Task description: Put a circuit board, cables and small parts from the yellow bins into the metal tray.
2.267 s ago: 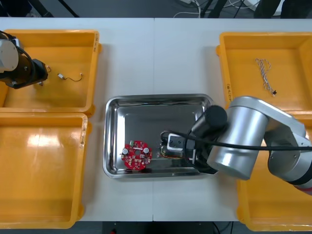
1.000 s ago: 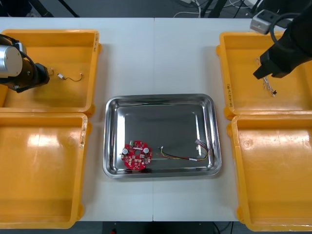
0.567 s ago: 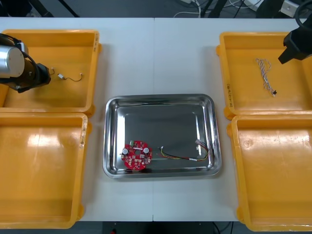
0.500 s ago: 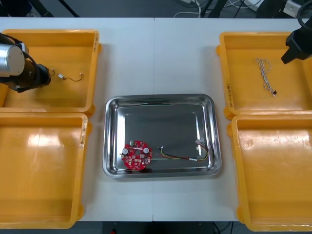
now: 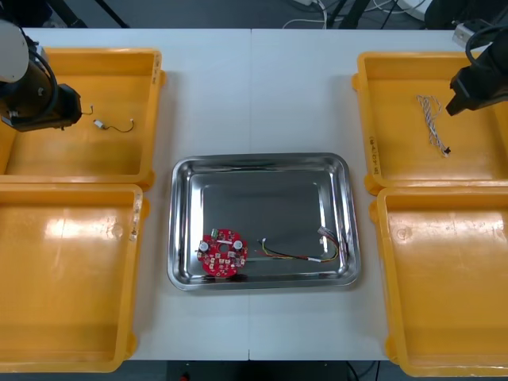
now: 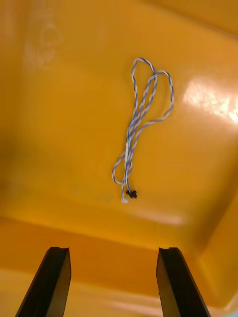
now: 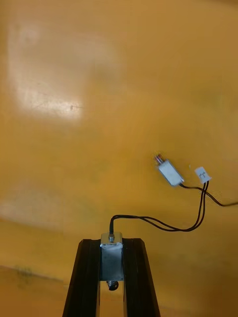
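Note:
My left gripper is shut on a small metal part that trails a thin black wire. It hangs over the far left yellow bin, where the left gripper is near the bin's left side. A second small metal part with its own wire lies on the bin floor. My right gripper is open over the far right bin, short of the twisted blue and white cable. The right gripper is just right of that cable.
The metal tray sits mid-table and holds a round red circuit board and a red and yellow cable. The two near yellow bins flank it. Bare table lies beyond the tray.
My right arm left the tray, dropping the red and yellow cable there, and swung over the far right bin. My left gripper closed on its part and rose a little.

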Robot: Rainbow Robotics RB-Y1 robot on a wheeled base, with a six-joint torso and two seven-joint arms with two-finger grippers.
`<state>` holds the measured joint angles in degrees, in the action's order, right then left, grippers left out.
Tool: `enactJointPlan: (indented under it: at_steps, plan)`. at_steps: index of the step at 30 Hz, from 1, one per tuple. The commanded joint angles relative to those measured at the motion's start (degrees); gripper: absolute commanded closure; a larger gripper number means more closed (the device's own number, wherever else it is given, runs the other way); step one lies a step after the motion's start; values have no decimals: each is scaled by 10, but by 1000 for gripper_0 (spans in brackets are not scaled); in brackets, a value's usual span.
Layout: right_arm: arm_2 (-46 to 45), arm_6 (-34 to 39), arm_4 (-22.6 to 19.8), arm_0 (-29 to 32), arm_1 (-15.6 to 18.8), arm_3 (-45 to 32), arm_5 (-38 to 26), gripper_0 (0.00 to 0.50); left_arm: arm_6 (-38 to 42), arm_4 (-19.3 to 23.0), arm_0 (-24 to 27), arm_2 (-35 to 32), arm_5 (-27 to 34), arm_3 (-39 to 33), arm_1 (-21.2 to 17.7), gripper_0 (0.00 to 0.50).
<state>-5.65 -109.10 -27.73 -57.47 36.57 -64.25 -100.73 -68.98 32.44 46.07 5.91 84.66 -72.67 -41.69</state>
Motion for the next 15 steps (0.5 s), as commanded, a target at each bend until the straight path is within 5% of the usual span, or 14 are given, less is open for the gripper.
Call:
enactJointPlan:
  at_steps: [1,15]
  plan:
    - [-17,-16,15,-30,-18,20,34,0,-58,-4,17,-13,55,-74,-13,500]
    - [-25,-24,24,-32,-31,133,162,0,102,10,17,54,147,-252,23,500]
